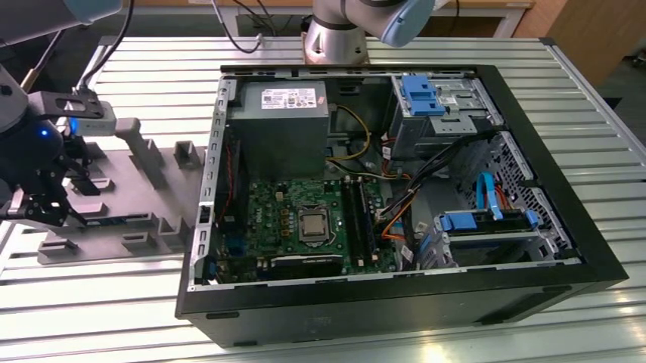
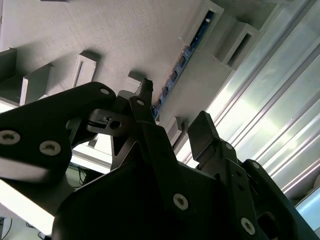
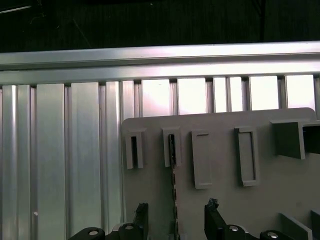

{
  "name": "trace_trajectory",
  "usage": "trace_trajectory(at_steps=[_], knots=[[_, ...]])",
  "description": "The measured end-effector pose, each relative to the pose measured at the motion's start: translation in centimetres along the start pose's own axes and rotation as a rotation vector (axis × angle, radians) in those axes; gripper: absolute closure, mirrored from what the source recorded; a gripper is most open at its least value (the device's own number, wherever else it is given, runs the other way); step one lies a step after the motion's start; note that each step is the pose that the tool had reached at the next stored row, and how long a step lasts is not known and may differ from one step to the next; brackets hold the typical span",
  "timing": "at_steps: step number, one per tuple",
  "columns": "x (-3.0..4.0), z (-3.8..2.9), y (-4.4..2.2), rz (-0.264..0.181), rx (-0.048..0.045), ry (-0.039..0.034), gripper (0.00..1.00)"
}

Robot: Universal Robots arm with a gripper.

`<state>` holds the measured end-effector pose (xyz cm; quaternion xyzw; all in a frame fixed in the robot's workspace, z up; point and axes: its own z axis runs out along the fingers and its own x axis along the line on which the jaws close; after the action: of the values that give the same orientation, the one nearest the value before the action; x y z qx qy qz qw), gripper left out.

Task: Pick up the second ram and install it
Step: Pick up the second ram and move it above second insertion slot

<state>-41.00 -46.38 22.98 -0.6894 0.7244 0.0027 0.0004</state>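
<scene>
As the thin blue-green ram stick stands edgewise in its grey plastic holder, we straddle it. Our black gripper is spread.

No text, number or sign can be read in any of the views. In the exterior view a white label is carried on the power supply, but its print cannot be made out. Fine markings are seen on the motherboard in the same view and on the ram in the second wrist view, and none of them is legible.
</scene>
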Motion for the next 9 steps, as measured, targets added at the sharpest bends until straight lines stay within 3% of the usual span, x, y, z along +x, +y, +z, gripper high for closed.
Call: trace_trajectory(at_steps=[9], knots=[[0.0, 0.18, 0.0, 0.0, -0.0001, 0.0001, 0.44]])
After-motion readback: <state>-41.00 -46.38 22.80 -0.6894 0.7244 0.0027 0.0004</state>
